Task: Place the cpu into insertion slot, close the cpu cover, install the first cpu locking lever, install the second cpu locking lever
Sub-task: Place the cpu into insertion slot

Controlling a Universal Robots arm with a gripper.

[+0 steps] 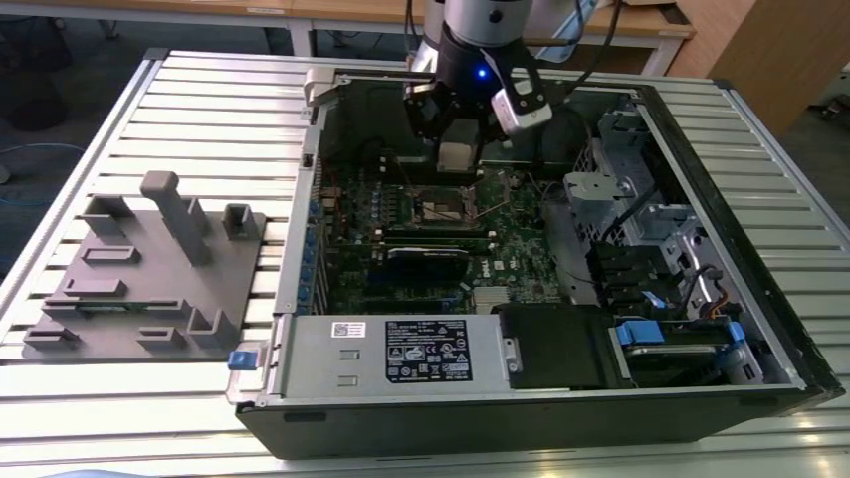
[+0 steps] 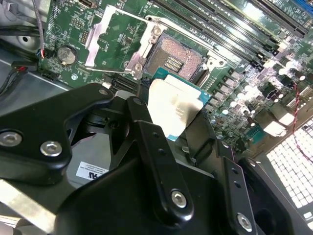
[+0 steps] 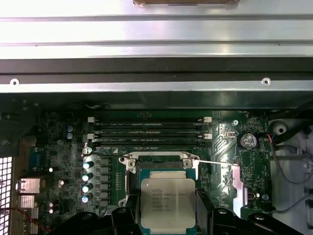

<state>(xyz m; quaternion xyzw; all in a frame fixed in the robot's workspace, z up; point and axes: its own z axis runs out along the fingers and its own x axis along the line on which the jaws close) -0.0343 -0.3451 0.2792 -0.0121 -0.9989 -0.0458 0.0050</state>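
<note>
While the fingers (image 2: pixel 142 122) pinch the cpu (image 2: pixel 177 105) by two opposite edges, silver top outward, the chip hangs near the slot (image 2: pixel 178 56), apart from it and not yet seated. Beyond the chip the slot lies open with its bed of contacts bare. The cover (image 2: pixel 93 41) is swung back onto the board, so nothing blocks the way in.

Placing it well, I judge, means squaring the chip to the slot's rim, levelling it and centring it before it goes down. In the first wrist view the cpu (image 3: pixel 167 203) looks parallel to the rim but sits short of the slot (image 3: pixel 159 164). It should go straight down with no sliding, since the contacts would likely bend under a sideways scrape, and the grip should ease only once the chip lies flat.

Farther off run black memory slots (image 3: pixel 149 132). In the exterior view the case (image 1: pixel 531 423) lies open on the table (image 1: pixel 213 110).
</note>
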